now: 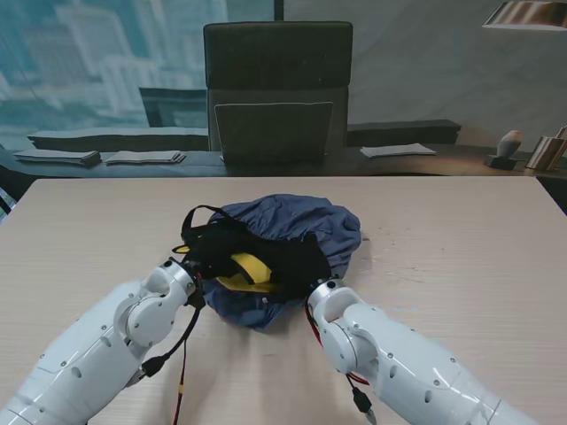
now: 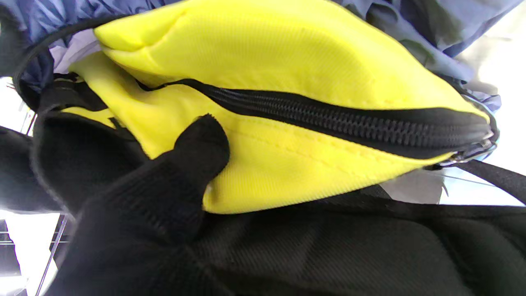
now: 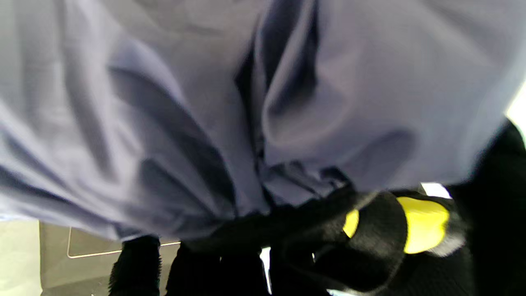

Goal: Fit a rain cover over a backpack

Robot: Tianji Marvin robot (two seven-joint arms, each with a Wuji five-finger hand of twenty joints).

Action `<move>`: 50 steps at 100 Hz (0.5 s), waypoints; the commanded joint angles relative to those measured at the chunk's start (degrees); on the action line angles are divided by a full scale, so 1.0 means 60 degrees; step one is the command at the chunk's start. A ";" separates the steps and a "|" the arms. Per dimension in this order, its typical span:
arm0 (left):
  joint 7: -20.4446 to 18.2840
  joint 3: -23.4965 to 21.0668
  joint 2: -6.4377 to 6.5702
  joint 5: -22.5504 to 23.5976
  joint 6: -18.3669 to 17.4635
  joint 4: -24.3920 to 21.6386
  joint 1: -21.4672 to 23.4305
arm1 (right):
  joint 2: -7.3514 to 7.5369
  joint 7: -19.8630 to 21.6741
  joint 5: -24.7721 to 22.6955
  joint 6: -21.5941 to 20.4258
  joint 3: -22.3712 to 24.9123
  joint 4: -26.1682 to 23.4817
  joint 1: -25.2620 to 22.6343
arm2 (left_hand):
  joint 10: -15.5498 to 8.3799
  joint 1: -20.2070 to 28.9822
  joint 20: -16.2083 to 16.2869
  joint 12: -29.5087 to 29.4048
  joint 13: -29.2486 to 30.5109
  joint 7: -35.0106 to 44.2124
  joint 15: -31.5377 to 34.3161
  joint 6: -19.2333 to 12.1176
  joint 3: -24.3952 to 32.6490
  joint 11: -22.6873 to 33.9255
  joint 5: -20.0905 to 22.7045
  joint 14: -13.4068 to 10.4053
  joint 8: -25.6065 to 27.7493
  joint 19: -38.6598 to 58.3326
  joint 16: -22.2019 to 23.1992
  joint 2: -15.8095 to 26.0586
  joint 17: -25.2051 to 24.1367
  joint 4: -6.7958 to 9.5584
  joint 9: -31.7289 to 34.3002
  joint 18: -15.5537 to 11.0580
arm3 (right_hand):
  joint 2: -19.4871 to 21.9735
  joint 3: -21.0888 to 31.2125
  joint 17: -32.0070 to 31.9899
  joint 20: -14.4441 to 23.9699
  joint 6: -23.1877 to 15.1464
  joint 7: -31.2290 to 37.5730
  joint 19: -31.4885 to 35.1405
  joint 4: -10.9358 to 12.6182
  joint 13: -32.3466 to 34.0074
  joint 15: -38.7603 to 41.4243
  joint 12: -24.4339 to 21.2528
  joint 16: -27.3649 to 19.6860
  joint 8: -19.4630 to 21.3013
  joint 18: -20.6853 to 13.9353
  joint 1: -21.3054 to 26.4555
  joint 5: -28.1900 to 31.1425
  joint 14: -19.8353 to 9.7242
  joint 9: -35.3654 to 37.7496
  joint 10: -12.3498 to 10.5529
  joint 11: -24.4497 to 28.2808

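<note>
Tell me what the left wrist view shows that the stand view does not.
Only the left wrist view shows the black zipper running across the yellow backpack, and a black-gloved finger of the left hand pressed against the yellow fabric. Only the stand view shows the table, the chair behind it, and both arms. Both show the backpack, its black straps and the blue cover.

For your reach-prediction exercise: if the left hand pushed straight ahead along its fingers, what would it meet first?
Most likely the yellow backpack: a gloved finger of the left hand already seems to press its yellow fabric just beside the black zipper.
</note>
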 commanded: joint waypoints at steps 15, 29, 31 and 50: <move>-0.0031 -0.0151 -0.0095 -0.0237 -0.0131 -0.0306 0.0122 | -0.0563 -0.0506 0.0329 0.0380 -0.0546 0.0553 0.0463 | -0.0669 0.0097 0.0255 -0.0057 0.0170 0.0492 0.0126 -0.0537 0.0390 0.0036 -0.0114 -0.0199 0.0425 0.0564 -0.0023 0.0279 -0.0232 0.0088 0.0580 -0.0126 | -0.0522 0.0548 0.0162 0.0012 -0.1162 0.0960 0.1058 0.0105 0.1582 0.0957 0.1149 0.0476 0.0991 0.0264 0.1035 0.2535 0.0249 0.2621 -0.0068 0.1102; -0.0007 -0.0209 -0.0116 -0.0337 -0.0150 -0.0391 0.0177 | -0.0931 -0.1366 0.0753 0.0526 -0.0631 0.0945 0.0541 | -0.0640 0.0099 0.0264 -0.0070 0.0145 0.0461 0.0109 -0.0507 0.0359 0.0001 -0.0071 -0.0218 0.0404 0.0571 -0.0028 0.0247 -0.0258 0.0101 0.0590 -0.0114 | -0.0246 0.0213 0.1108 -0.0334 -0.2614 0.3675 0.1871 -0.1272 0.3840 0.1655 0.1669 0.0521 -0.0620 0.0501 0.3555 0.4617 0.0255 0.5841 -0.0261 0.1289; -0.0011 -0.0214 -0.0117 -0.0353 -0.0155 -0.0402 0.0183 | -0.0986 -0.1492 0.0827 0.0558 -0.0621 0.0993 0.0533 | -0.0645 0.0041 0.0260 -0.0130 0.0132 0.0430 0.0051 -0.0504 0.0363 -0.0059 -0.0049 -0.0243 0.0375 0.0555 -0.0059 0.0225 -0.0272 0.0134 0.0607 -0.0131 | -0.0142 0.0363 0.1307 -0.0358 -0.2730 0.3919 0.1959 -0.1180 0.4271 0.1731 0.1675 0.0495 -0.0705 0.0575 0.3811 0.5154 0.0240 0.6402 -0.0225 0.1312; -0.0089 -0.0556 0.0070 0.0727 -0.0063 -0.1107 0.0691 | -0.1508 -0.2270 0.2063 0.0988 -0.0188 0.1110 0.0236 | -0.0165 -0.2528 -0.0087 -0.3784 -0.4045 -0.2028 -0.1480 -0.0531 0.0450 0.0504 -0.2272 -0.0369 -0.1535 -0.0404 -0.0522 0.1071 -0.2312 0.0846 -0.5416 -0.0362 | -0.0571 0.1358 0.1752 -0.0669 -0.1653 0.4436 0.2186 -0.1129 0.5533 0.2263 0.2326 0.0459 -0.0020 0.0828 0.4331 0.6229 0.0411 0.7764 0.0938 0.1545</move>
